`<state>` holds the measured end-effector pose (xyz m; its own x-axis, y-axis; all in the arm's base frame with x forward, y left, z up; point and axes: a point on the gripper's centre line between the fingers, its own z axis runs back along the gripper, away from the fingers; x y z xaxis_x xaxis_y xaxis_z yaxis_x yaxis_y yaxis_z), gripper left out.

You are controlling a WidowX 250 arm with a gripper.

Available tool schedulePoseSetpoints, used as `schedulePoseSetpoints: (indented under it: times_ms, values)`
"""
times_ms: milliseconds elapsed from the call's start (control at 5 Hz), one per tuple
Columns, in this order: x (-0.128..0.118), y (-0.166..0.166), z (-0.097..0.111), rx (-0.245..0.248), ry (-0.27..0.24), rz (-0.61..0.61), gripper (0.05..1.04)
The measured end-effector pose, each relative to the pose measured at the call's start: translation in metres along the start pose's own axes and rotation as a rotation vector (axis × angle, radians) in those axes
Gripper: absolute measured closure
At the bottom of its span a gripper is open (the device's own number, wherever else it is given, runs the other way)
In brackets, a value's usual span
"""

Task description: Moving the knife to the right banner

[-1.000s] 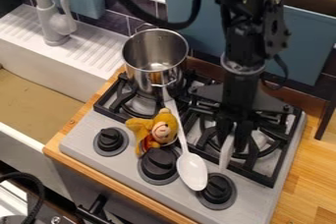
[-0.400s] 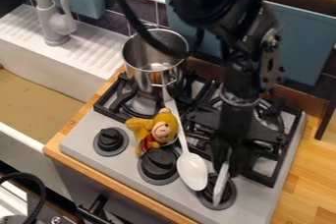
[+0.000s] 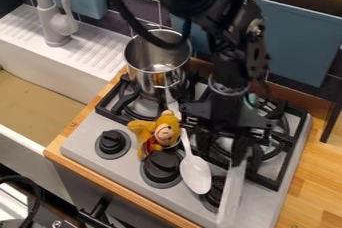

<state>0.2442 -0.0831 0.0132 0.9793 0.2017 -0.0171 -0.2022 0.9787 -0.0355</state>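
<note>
At lower right, the pincer (image 3: 242,158) clamps the knife (image 3: 231,195); best carry it high, rightward, clear of the grate (image 3: 265,181).

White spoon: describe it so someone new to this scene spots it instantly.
Start at the grey stove top, with the steel pot at its upper left. The white spoon slants from the pot's front down toward the knobs, right of the yellow plush toy. Unlike the pale knife to its right, it ends in a wide oval bowl.
</note>
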Motion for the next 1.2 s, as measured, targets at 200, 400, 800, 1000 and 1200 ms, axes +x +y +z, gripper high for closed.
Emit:
schedulePoseSetpoints:
  times_ms: [200, 400, 800, 1000, 1200]
  values:
    - [0.000, 0.000, -0.005, 0.019, -0.006, -0.007, 0.162]
    - [-0.001, 0.001, -0.006, 0.023, -0.003, -0.014, 0.078]
    - [0.005, 0.005, 0.012, 0.004, -0.013, 0.015, 0.083]
    - [0.016, 0.001, 0.028, -0.052, -0.027, 0.045, 0.083]
    - [0.025, 0.005, 0.046, -0.065, -0.057, 0.090, 0.083]
